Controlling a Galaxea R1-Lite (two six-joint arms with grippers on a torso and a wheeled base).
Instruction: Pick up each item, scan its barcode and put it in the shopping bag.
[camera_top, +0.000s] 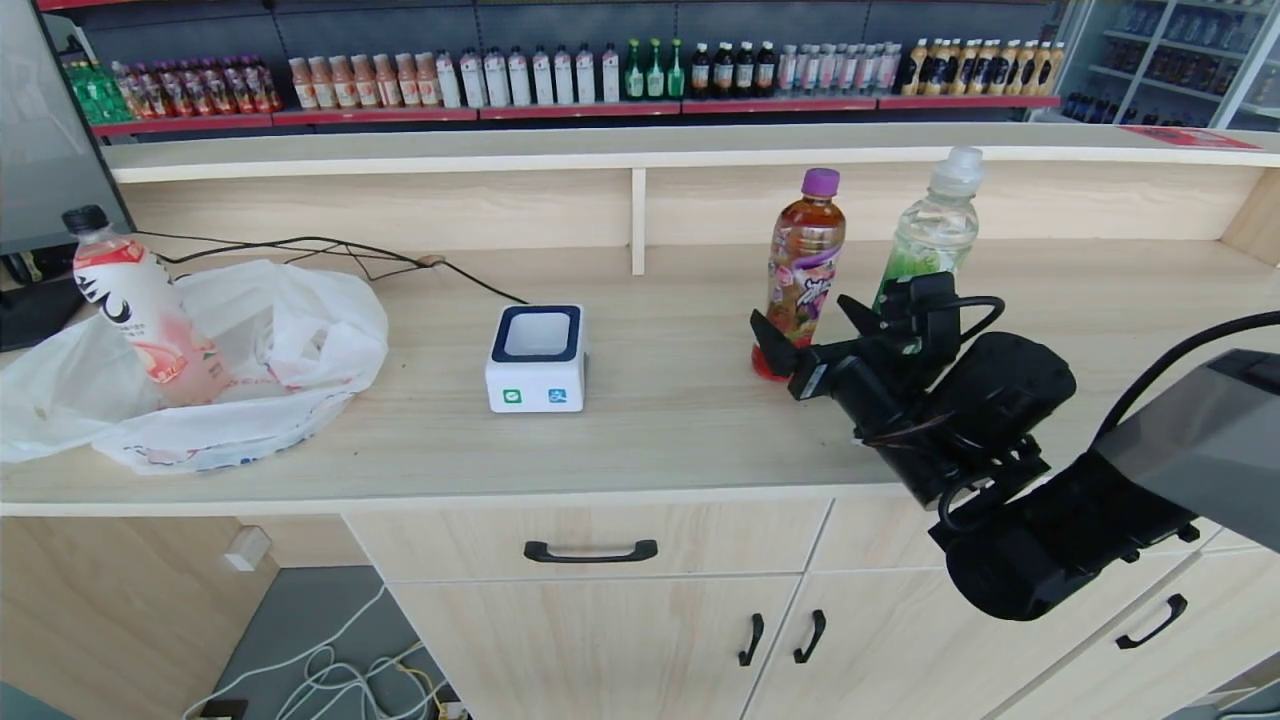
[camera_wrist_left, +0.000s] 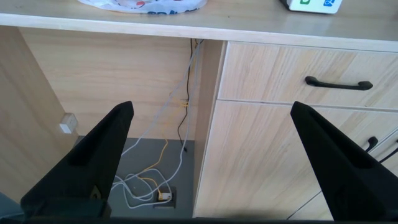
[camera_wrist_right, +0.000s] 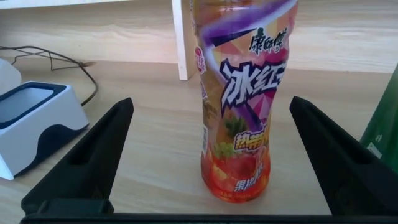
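Pick-up step: our right gripper (camera_top: 801, 312), spread wide and empty, lines up on the purple-capped bottle (camera_top: 805, 255) standing on the counter (camera_top: 680, 430); next, we judge, advance, close, then carry to the scanner (camera_top: 537, 358).

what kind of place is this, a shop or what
Most likely a small shop's checkout. Shelves of bottled drinks line the back wall, a barcode scanner sits on the wooden counter, and a plastic shopping bag holds a bottle.
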